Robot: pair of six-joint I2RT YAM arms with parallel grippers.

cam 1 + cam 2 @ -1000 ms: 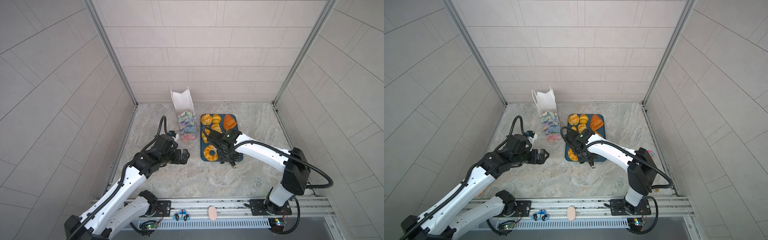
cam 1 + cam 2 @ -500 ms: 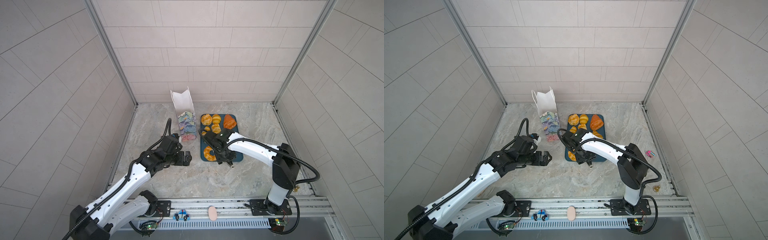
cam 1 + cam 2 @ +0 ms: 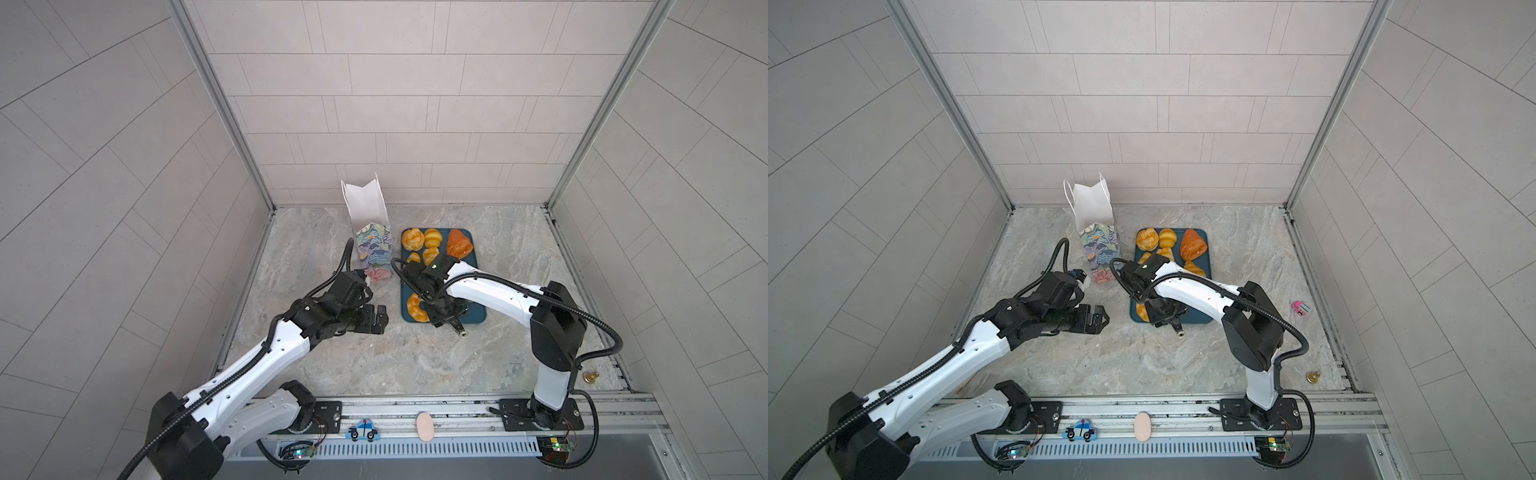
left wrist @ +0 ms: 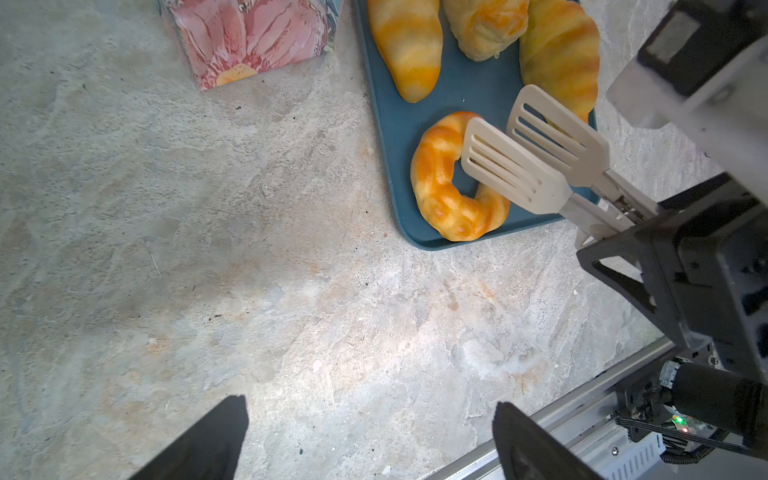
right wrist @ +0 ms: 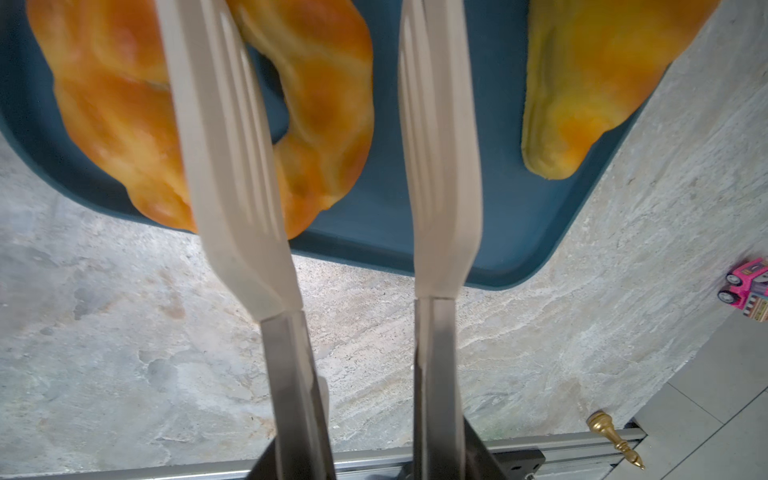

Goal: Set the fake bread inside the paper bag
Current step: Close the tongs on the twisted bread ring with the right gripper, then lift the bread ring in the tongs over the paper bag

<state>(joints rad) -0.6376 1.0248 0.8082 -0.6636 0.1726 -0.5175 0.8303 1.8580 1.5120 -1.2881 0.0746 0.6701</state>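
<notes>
The fake bread lies on a dark blue tray (image 3: 477, 318): a braided ring (image 3: 417, 308) at the near left corner, rolls (image 3: 412, 239) and a darker orange-brown piece (image 3: 459, 243) at the far end. The tall flower-print paper bag (image 3: 365, 216) stands upright just left of the tray. My right gripper (image 3: 445, 311) is shut on beige slotted tongs (image 5: 232, 208). Their two blades stand apart over the ring (image 5: 116, 108), one across its middle, one just beside it. My left gripper (image 3: 380, 318) hovers open over bare table left of the tray, holding nothing.
A croissant (image 5: 590, 83) lies on the tray right of the ring. A pink toy car (image 3: 1300, 308) and a small brass piece (image 3: 1313, 376) sit on the table at the right. The front rail carries a toy police car (image 3: 364, 430). Tiled walls enclose the table.
My right arm's elbow has swung left and the tongs have settled over the braided ring, blades a little closer together. The left gripper has edged slightly toward the tray, still open.
</notes>
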